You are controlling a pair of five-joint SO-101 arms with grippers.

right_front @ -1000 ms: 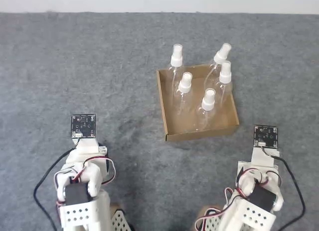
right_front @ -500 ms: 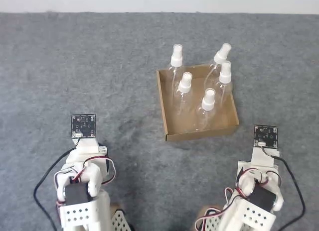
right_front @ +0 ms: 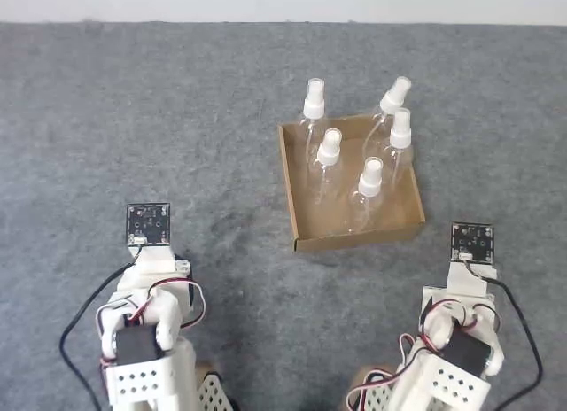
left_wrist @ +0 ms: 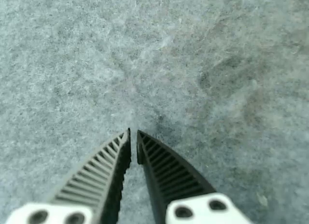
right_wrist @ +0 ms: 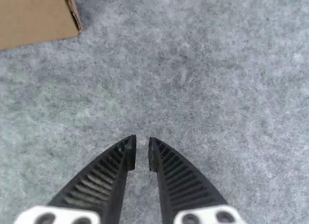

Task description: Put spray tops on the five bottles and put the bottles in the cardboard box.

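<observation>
Five capped bottles (right_front: pixel 369 176) stood upright in the cardboard box (right_front: pixel 354 238), fwd of right gripper (right_wrist: pixel 141 146), farther from left gripper (left_wrist: pixel 133 137); both clenched, empty. Task looked done.

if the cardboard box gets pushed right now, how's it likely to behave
Probably slides reluctantly: the cardboard box sits on fuzzy grey carpet. Its low walls look thin, so may flex. The tall, narrow bottles inside would likely wobble or tip.

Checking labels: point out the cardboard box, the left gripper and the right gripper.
cardboard box (right_front: pixel 354 236), high view, on its near wall.
left gripper (left_wrist: pixel 133 137), left wrist view, midway between fingertips.
right gripper (right_wrist: pixel 142 144), right wrist view, midway between fingertips.
</observation>
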